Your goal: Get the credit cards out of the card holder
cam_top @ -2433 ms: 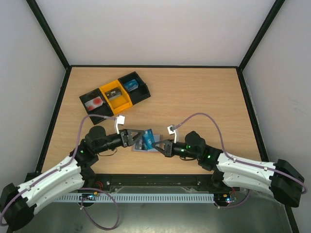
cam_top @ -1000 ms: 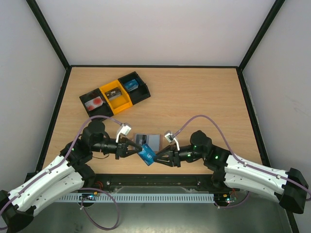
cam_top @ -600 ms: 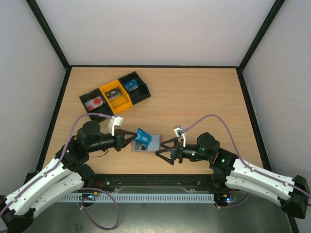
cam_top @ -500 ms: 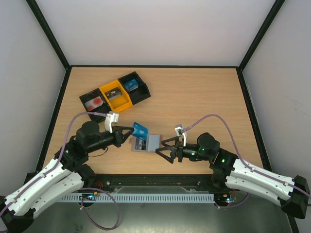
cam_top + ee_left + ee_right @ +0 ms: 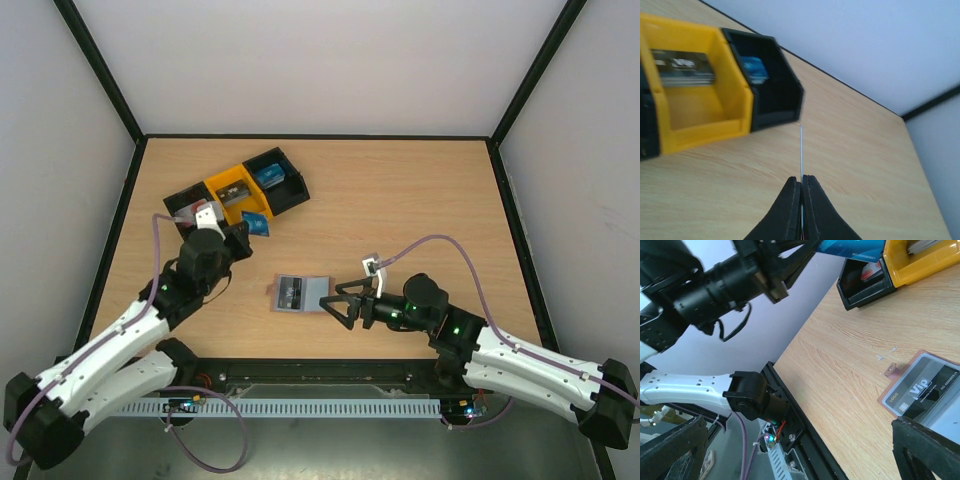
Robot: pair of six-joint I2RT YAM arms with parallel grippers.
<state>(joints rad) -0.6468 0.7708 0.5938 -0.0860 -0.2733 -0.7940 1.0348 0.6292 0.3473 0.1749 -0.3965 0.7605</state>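
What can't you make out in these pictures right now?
Left wrist view: the blue card shows edge-on, a thin line, so its face is unreadable.
Right wrist view: the card holder is cut off by the right edge; how many cards remain inside cannot be told.
Top view: the left arm hides the left end of the tray; the print in the holder is too small.

The dark plastic credit card [image 5: 927, 390] lying in the light blue-grey two-panel card holder [image 5: 951, 421] bears "Vip" in pale letters; the small line under it looks like a number but cannot be read. The print on the dark card [image 5: 682, 67] in the yellow plastic tray section [image 5: 700, 107] is too blurred to read.
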